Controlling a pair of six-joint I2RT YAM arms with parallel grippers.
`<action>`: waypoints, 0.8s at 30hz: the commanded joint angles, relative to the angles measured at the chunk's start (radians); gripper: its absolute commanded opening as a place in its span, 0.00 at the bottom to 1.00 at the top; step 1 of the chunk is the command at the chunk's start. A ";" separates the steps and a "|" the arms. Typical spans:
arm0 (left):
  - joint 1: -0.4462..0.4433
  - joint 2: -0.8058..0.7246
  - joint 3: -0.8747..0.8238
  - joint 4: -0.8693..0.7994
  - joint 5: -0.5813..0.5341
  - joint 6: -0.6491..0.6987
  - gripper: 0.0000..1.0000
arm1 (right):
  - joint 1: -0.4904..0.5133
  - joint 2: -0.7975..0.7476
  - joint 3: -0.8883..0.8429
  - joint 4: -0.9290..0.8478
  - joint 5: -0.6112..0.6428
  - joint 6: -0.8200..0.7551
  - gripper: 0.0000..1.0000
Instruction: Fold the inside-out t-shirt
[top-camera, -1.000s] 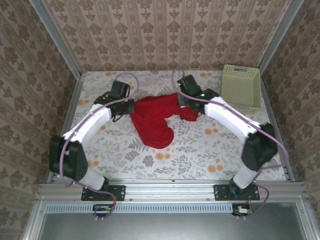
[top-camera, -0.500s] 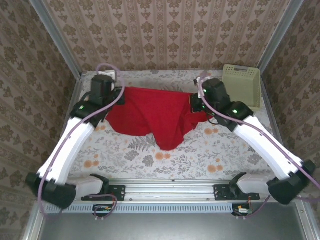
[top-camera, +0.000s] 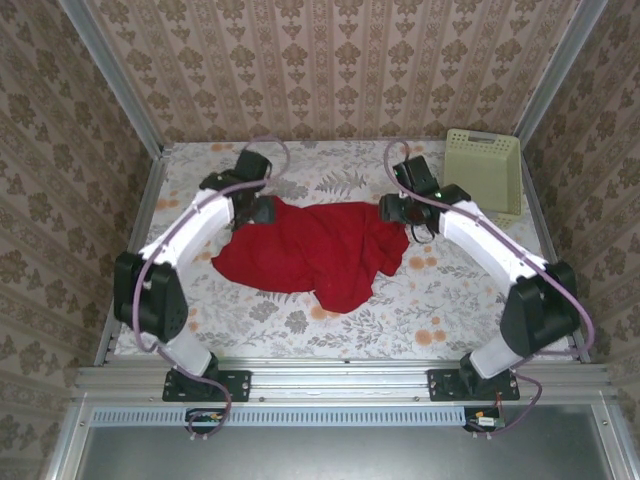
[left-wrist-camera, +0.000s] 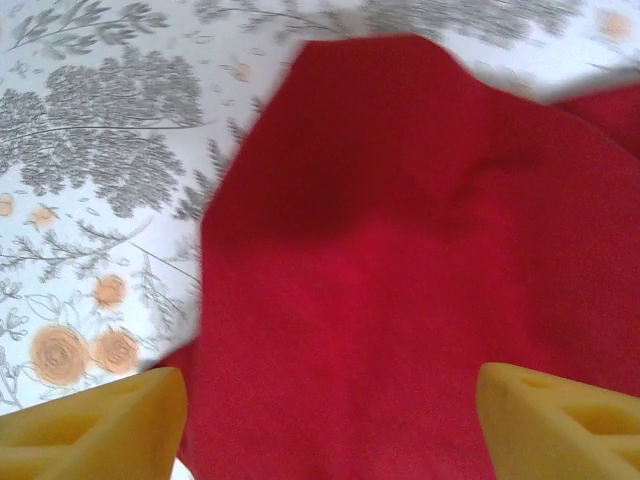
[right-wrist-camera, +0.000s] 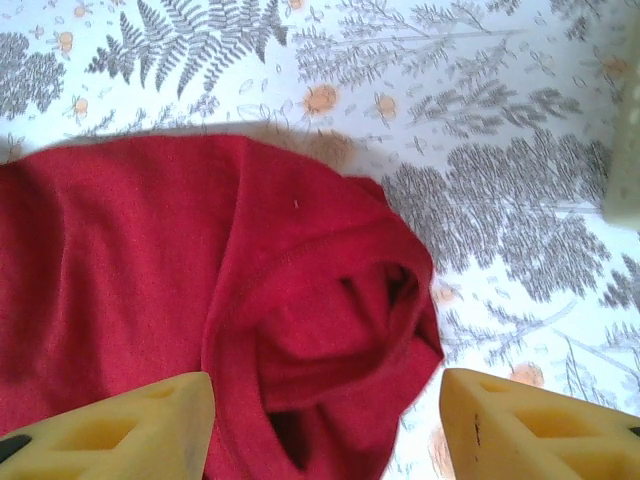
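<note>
The plain bright red soft cloth short-sleeved t-shirt (top-camera: 310, 250) lay rumpled in a loose heap at the middle of the floral-patterned table (top-camera: 450, 310). A pointed flap reached toward 6 o'clock. The left gripper (top-camera: 258, 208) hung over the shirt's 10 o'clock edge. Its yellow fingers (left-wrist-camera: 100, 430) were spread wide, with red cloth beneath them. The right gripper (top-camera: 400, 210) hung over the 2 o'clock edge, fingers (right-wrist-camera: 530, 420) likewise spread above a bunched sleeve opening (right-wrist-camera: 385, 290). A pale green slotted plastic basket (top-camera: 483, 175) sat well apart, farther toward 2 o'clock.
</note>
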 joint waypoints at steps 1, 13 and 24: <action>-0.188 -0.194 -0.135 0.047 0.003 -0.039 0.80 | -0.003 -0.084 -0.126 -0.012 -0.011 0.053 0.63; -0.667 0.034 -0.213 0.202 0.015 -0.147 0.81 | -0.050 -0.176 -0.379 0.133 -0.048 0.241 0.66; -0.564 -0.034 -0.261 0.162 -0.050 -0.165 0.00 | -0.090 -0.026 -0.320 0.205 -0.064 0.223 0.64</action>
